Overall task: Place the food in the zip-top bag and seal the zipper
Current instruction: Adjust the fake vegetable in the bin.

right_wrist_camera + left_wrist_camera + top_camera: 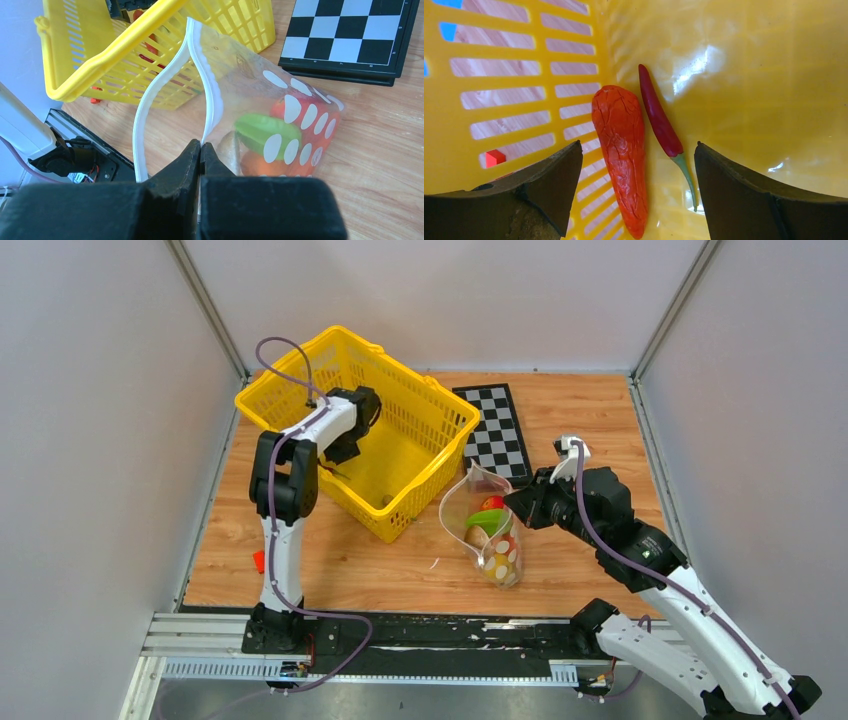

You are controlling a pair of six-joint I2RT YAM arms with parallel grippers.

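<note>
My right hand [200,148] is pinching the zipper [210,95] of the bag [305,127]. My left hand [638,146] is hovering spread above the carrot [620,145] and chili [659,120].

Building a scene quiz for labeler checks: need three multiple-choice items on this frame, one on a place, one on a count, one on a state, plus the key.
1. Where do the carrot and the chili lie?
A) in the bag
B) in the basket
C) in the right claw

2. How many food pieces show between the fingers of the left claw?
A) four
B) one
C) two

3. What is the right claw doing?
A) shut on the zipper strip
B) open above the bag
C) shut on the basket rim

Key:
1 B, the yellow basket floor lies under both.
2 C, only the carrot and chili lie there, side by side.
3 A, its fingers pinch the white strip at the bag's mouth.
</note>
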